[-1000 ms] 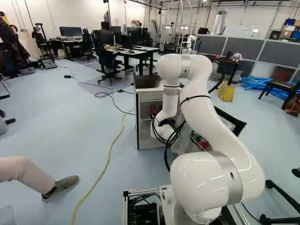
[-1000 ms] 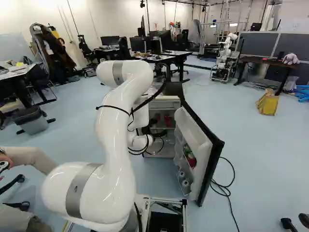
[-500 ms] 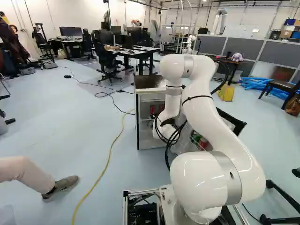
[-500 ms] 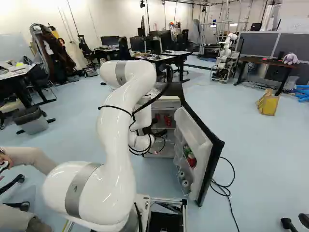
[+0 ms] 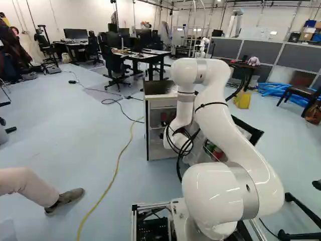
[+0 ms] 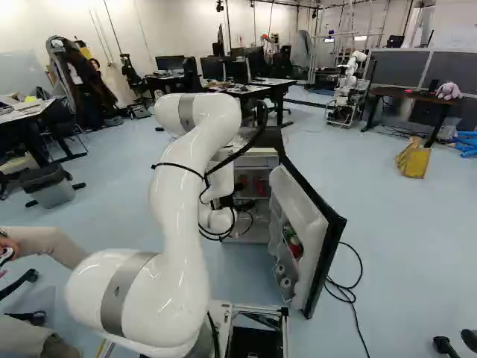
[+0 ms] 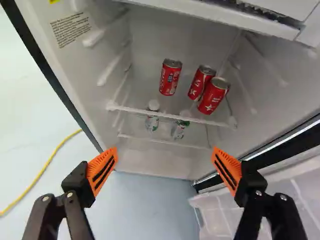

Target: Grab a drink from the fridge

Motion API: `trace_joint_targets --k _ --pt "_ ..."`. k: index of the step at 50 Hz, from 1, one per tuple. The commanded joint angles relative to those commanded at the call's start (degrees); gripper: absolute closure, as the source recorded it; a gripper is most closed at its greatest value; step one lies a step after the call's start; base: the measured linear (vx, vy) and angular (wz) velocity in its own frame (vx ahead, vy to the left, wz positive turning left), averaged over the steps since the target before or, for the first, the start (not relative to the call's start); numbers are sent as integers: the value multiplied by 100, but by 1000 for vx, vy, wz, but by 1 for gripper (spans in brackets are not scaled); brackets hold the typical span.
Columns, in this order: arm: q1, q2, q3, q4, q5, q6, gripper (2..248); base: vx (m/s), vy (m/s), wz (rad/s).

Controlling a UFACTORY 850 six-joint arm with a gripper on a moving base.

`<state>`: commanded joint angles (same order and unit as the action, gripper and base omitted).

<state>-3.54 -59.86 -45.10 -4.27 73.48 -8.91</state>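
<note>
The gripper (image 6: 244, 205) is partly hidden behind my forearm in the right base view, in front of the fridge (image 6: 258, 160). Its door (image 6: 299, 224) stands open. In the wrist view the gripper (image 7: 165, 155) is open, orange pads wide apart with nothing between them. Ahead, inside the fridge, a red can (image 7: 170, 79) stands alone on the upper shelf (image 7: 175, 116). Beside it, close together, are a second red can (image 7: 200, 82) and a third red can (image 7: 213, 96). Below that shelf show a clear bottle (image 7: 152, 121) and a green-and-white container (image 7: 179, 130).
Door racks hold red and green items (image 6: 292, 241) and pale cans (image 6: 285, 282). A yellow cable (image 5: 118, 163) runs along the floor left of the fridge. A person's leg (image 5: 30, 186) reaches in at the left. Another robot (image 6: 346, 93) stands far back.
My arm's upper part and wrist have shifted slightly to the right in both base views, then held nearly still. The gripper has stayed open. The base and fridge have not moved.
</note>
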Motion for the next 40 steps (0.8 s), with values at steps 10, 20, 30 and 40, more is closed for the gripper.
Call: trace_joint_targets --k 10,20,30,40 --pt "0 0 0 -207 0 618 3 0 0 0" --pt "0 0 0 -334 0 1105 3 0 0 0" --pt "0 0 0 -355 0 1192 3 0 0 0" --pt "0 -2 -4 -356 7 1199 3 0 0 0"
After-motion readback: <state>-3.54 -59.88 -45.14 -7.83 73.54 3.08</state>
